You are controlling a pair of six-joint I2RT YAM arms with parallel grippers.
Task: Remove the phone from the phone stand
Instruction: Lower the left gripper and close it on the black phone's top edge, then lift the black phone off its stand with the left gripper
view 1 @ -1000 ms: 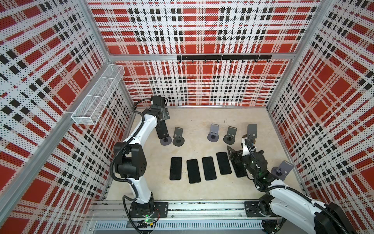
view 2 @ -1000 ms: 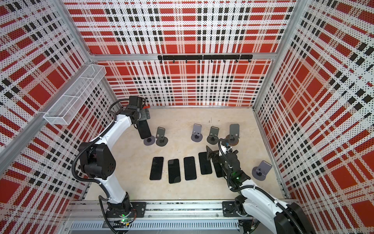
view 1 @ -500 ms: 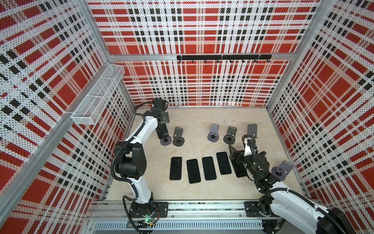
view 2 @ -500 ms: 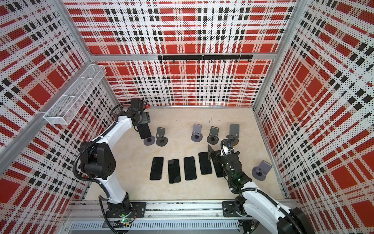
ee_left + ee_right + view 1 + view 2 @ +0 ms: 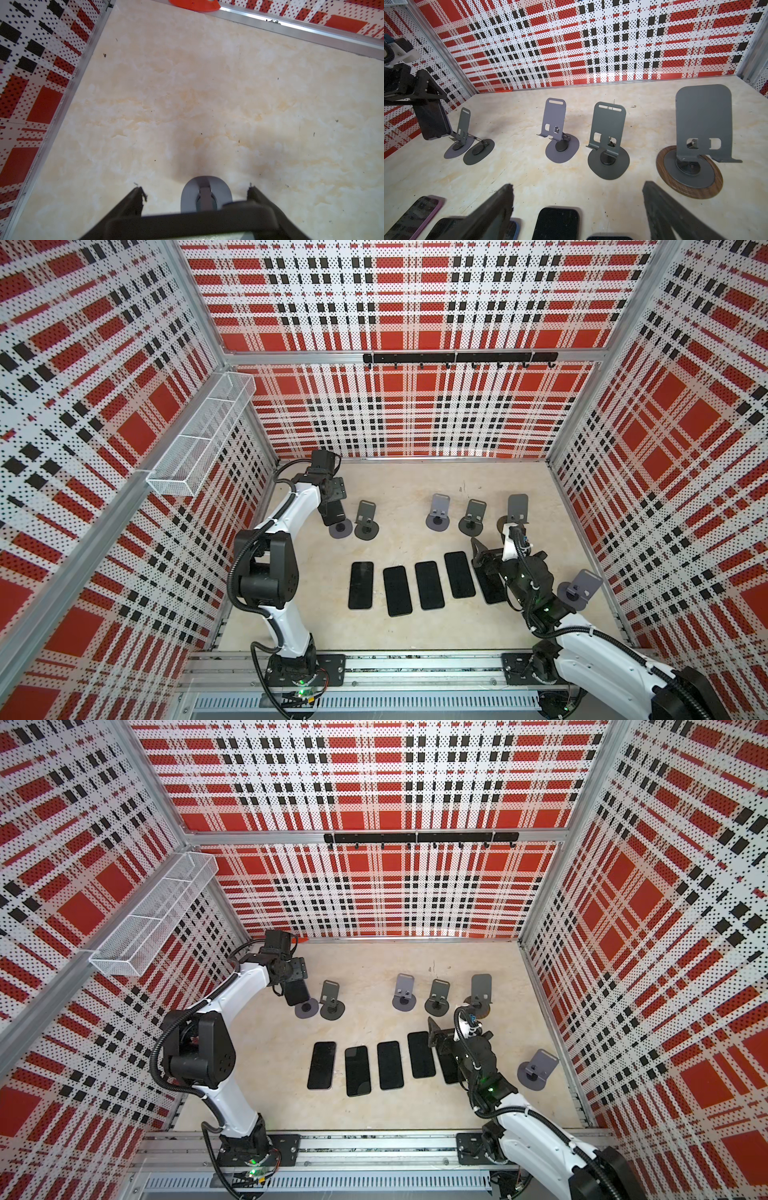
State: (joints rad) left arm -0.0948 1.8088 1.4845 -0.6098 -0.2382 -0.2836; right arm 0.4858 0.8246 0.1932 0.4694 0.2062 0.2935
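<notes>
A dark phone (image 5: 334, 514) leans on the leftmost grey phone stand (image 5: 340, 528) at the back left; both top views show it, phone (image 5: 297, 992) on stand (image 5: 306, 1008). My left gripper (image 5: 332, 499) comes down over the phone's upper end, a jaw beside each long side. In the left wrist view the phone's top edge (image 5: 197, 220) spans the space between the fingers of the left gripper (image 5: 196, 192), with the stand's round base (image 5: 223, 193) beyond. The right wrist view shows the phone (image 5: 432, 122) low on its stand (image 5: 452, 152). My right gripper (image 5: 578, 186) hangs open and empty over the row of flat phones.
Several phones (image 5: 428, 585) lie flat in a row at mid-table. Several empty stands (image 5: 438, 516) line the back, and one more stand (image 5: 579, 591) sits by the right wall. A wire basket (image 5: 199, 435) hangs on the left wall, and a hook rail (image 5: 457, 358) runs along the back wall.
My left gripper's jaws are closing in from wide open toward the phone's sides. The right gripper has drifted slightly and stayed open.
</notes>
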